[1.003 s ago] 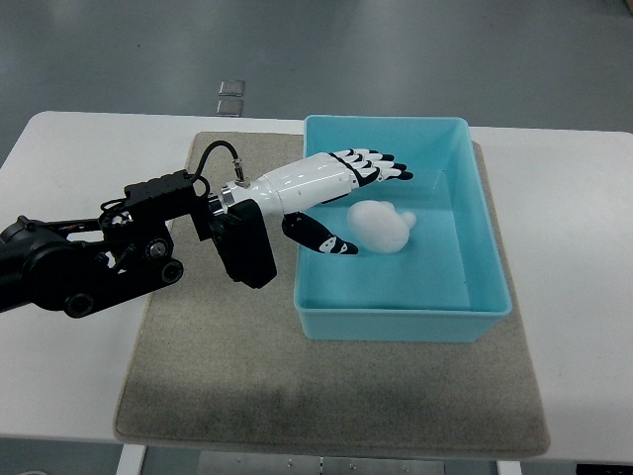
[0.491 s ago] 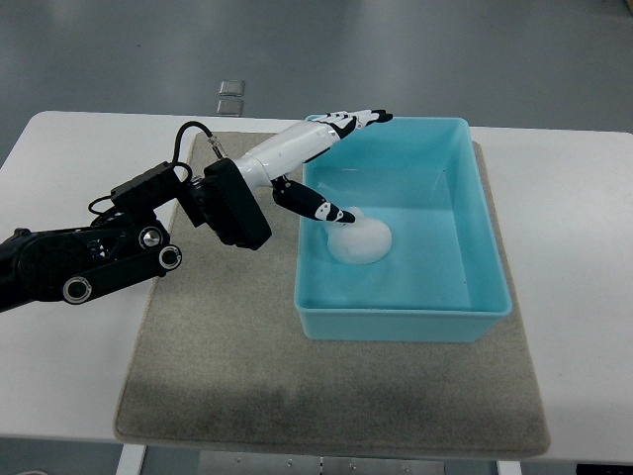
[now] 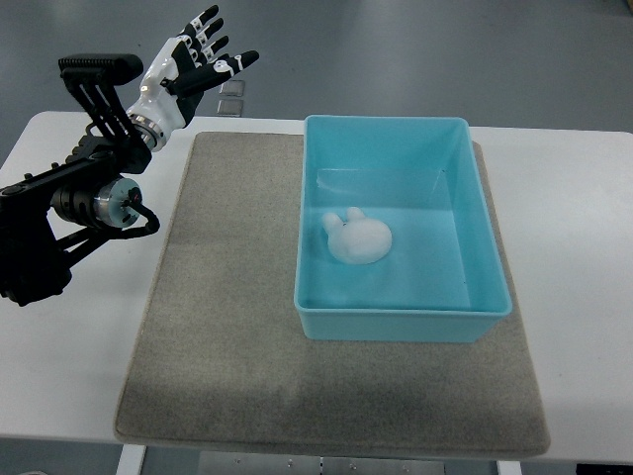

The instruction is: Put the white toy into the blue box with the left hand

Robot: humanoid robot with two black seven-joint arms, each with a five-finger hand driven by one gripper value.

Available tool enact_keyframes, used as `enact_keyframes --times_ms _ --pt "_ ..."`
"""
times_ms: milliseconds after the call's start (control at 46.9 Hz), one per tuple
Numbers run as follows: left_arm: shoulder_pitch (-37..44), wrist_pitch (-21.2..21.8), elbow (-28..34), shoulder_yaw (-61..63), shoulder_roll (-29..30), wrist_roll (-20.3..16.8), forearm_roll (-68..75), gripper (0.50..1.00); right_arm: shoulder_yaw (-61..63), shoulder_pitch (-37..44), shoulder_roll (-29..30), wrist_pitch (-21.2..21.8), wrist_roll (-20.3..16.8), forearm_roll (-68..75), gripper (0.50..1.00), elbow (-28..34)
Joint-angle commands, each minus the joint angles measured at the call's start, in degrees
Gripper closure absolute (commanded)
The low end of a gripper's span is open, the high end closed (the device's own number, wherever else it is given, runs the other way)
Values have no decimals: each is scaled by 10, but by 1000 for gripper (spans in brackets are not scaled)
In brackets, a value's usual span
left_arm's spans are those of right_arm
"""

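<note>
White toy (image 3: 357, 240) sits inside the blue box (image 3: 402, 324) (near its left wall); left hand (image 3: 188, 67) hovers empty, fingers spread, well apart over the desk's (image 3: 584, 247) far-left corner.

The white toy (image 3: 357, 239), soft and round with two small ears, lies inside the open blue box (image 3: 404, 325), left of its middle.

A single top view looks steeply down from the robot's own side, far enough back to take in most of the white table (image 3: 584, 198), with grey floor (image 3: 415, 49) beyond its far edge.
</note>
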Motion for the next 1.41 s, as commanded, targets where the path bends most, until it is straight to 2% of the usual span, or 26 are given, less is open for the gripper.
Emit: enact_keyframes --times_ms 0,64,128,469,1387 --pt "15 -67 44 -23 0 0 -85 500 0 0 0 -1 0 0 564 0" --pt "28 -100 60 -31 2 0 -134 500 0 0 0 0 0 0 564 0" --pt "32 -114 63 -32 9 -1 -163 500 0 0 0 0 0 0 564 0" --pt "83 -118 58 -119 25 -1 -178 500 0 0 0 -1 0 0 564 0" --pt "85 -131 35 -120 21 -2 -176 500 1 0 0 0 -1 -1 564 1"
